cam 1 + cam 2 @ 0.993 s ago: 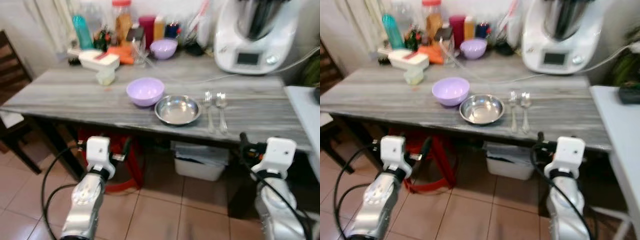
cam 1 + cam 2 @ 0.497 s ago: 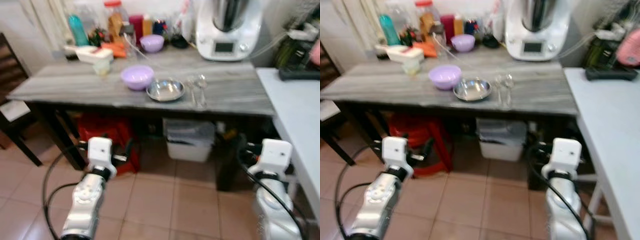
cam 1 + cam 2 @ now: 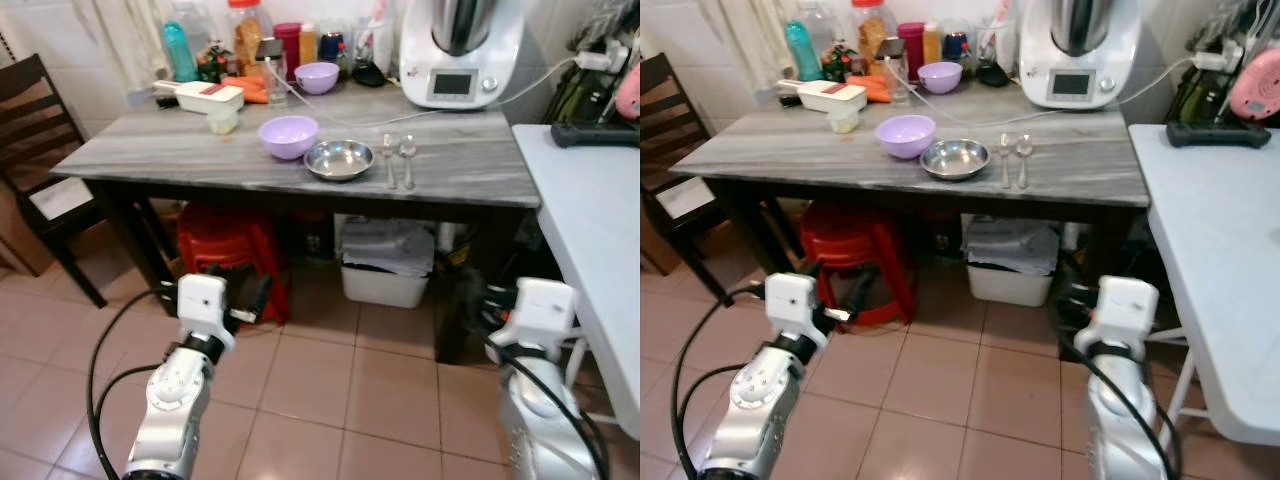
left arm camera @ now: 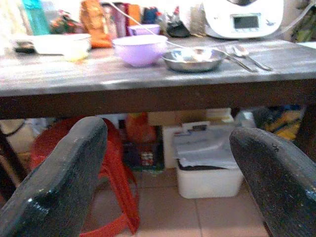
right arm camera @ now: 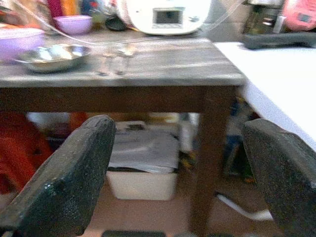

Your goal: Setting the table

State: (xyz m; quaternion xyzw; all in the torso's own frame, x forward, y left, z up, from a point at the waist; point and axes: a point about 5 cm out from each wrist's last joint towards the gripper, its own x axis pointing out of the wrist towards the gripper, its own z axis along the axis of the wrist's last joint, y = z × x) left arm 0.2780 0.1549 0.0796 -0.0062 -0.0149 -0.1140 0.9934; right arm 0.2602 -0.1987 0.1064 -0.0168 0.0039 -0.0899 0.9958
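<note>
On the grey wooden table (image 3: pixel 160 160) stand a lilac bowl (image 3: pixel 288 136) and a steel bowl (image 3: pixel 339 159) side by side. A fork (image 3: pixel 388 160) and a spoon (image 3: pixel 408 158) lie just right of the steel bowl. Both arms hang low in front of the table, the grippers just above the level of its top. My left gripper (image 3: pixel 250 290) is open and holds nothing; in the left wrist view its fingers (image 4: pixel 59 187) frame the table edge. My right gripper (image 3: pixel 492 302) is also open and holds nothing, its fingers (image 5: pixel 64 182) spread wide before the table leg.
A red stool (image 3: pixel 228 250) and a white bin (image 3: pixel 385 270) sit under the table. A dark chair (image 3: pixel 40 130) stands at the left, a white table (image 3: pixel 590 230) at the right. A food processor (image 3: pixel 460 50), bottles and a small purple bowl (image 3: pixel 318 76) line the back.
The camera has backed away from the table, so it looks smaller and farther off. The bowls and cutlery stay in place. Both grippers remain low and open.
</note>
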